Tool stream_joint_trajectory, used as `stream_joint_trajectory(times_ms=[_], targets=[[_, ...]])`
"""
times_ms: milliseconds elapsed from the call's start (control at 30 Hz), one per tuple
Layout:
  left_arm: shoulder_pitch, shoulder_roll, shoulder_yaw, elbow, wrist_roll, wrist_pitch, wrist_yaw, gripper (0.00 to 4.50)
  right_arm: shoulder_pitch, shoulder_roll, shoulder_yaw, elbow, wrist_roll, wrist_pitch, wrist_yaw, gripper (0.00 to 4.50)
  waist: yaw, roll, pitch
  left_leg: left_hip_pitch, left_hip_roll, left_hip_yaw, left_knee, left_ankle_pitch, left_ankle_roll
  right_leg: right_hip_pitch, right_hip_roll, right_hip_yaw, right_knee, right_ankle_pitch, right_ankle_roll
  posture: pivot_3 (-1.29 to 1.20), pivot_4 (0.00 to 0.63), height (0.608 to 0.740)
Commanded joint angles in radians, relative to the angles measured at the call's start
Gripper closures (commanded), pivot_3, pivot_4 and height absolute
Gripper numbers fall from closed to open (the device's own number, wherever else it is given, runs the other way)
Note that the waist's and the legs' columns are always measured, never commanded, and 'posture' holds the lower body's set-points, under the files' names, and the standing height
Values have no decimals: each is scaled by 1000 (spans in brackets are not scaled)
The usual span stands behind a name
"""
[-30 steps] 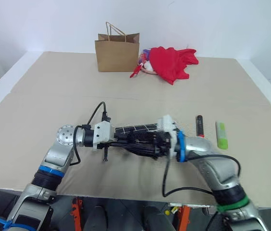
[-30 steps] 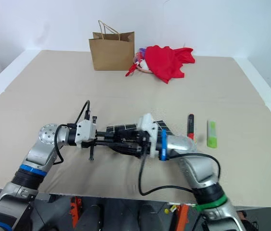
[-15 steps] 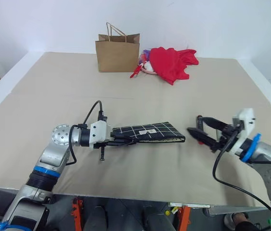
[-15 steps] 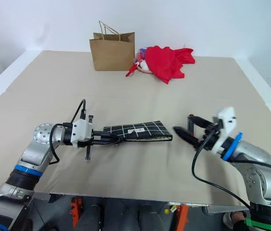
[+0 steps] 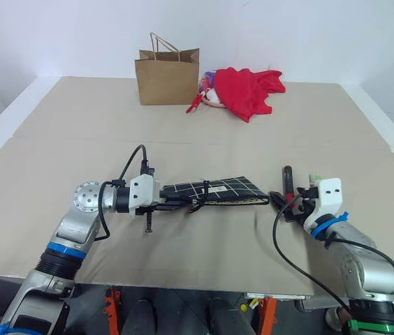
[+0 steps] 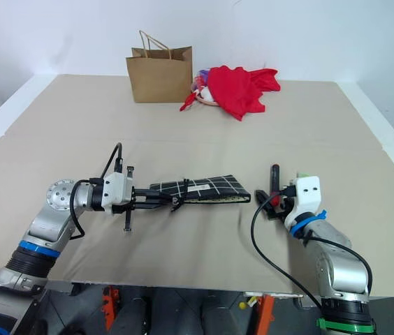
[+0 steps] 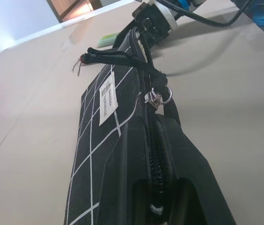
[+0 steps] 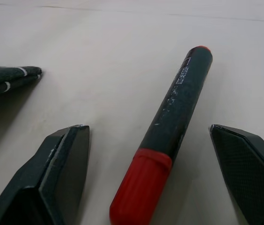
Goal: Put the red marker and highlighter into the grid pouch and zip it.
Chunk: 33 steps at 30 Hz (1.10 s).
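grid pouch (image 7: pixel 122 154) label, red marker (image 8: pixel 169 140) print — both illegible

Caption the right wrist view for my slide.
Open right gripper straddling the red marker on the table, grid pouch corner nearby.

A tan table (image 5: pixel 78 139) carries a brown paper bag (image 5: pixel 168 75) and a heap of red cloth (image 5: pixel 247 89) side by side near its far edge. Nearer, the left gripper (image 5: pixel 172 202) is clamped on the left end of the grid pouch (image 5: pixel 218 192), which lies flat and stretches to the right. Just right of the pouch's far end lies the red marker (image 5: pixel 287 180), with the right gripper (image 5: pixel 288 208) at its near end and a bit of the green highlighter (image 5: pixel 315 178) showing behind that hand.
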State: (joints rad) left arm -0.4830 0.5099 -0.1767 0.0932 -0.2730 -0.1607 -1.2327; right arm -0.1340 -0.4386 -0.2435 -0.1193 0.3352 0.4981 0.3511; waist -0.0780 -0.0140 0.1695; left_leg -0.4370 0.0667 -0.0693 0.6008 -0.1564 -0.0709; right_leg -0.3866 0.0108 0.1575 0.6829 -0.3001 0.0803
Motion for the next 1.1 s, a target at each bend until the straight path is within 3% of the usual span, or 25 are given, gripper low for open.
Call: stream_joint_trajectory(times_ms=[33,67,167,200,233,267,333,433,633,833,933,1100], targets=[[2,13,25,-45,-16,3,10,4500,21,28,-4,29,-36,7,-63,844,0,0,0,0,0,0,0,0,0,0,0,0,0,0,0,0,150,740],[4,15,25,-47,-16,4,11,4500,24,39,-5,25,-41,9,-80,1497,0,-1,0,0,0,0,0,0,0,0,0,0,0,0,0,0,150,740],[4,18,25,-48,-19,6,12,4500,28,55,2,4,-50,29,-109,2084,0,-1,-1,2,0,0,0,0,0,2,0,0,0,0,0,0,150,740],[3,18,25,-46,-18,5,12,4500,30,57,7,-1,-52,36,-112,2534,0,-1,-1,4,0,0,0,0,0,4,0,0,0,0,0,0,150,740],[1,17,24,-44,-18,5,13,4500,31,54,16,-5,-55,42,-108,2705,0,-1,-1,4,0,0,0,0,0,5,0,0,0,0,0,0,150,740],[-1,17,24,-42,-18,5,13,4500,33,50,25,-8,-57,46,-101,3347,0,-1,-1,6,0,0,0,0,0,6,0,0,0,0,0,0,150,740],[-6,14,22,-38,-17,5,13,4500,32,47,36,-19,-48,54,-82,3905,1,-2,-1,6,0,0,0,0,0,6,0,0,0,0,0,0,150,740],[-10,13,20,-35,-19,5,9,4500,10,0,52,-59,-43,29,-13,3897,0,-2,-1,7,0,0,0,0,0,7,0,0,0,0,0,0,150,740],[-3,18,12,-35,-32,8,-21,4500,-102,-252,-75,-140,186,-94,429,3897,0,4,3,5,-1,1,-1,0,0,5,0,1,0,-1,0,0,150,740],[-7,20,7,-32,-42,10,-50,4500,-27,-451,-70,-309,468,102,739,3897,2,3,3,5,0,-1,-3,-2,3,6,0,-1,0,-4,-1,0,150,740],[-13,13,7,-30,-47,11,-54,4500,49,-538,-9,-367,474,156,824,3897,5,4,3,4,-1,-1,-2,-3,4,5,-1,-1,-1,-5,-2,0,150,740],[-7,7,7,-52,-57,35,-51,4500,9,-552,99,-283,293,51,799,3897,2,1,4,4,-2,-1,1,-2,3,5,-2,-1,-1,-4,1,0,150,740]])
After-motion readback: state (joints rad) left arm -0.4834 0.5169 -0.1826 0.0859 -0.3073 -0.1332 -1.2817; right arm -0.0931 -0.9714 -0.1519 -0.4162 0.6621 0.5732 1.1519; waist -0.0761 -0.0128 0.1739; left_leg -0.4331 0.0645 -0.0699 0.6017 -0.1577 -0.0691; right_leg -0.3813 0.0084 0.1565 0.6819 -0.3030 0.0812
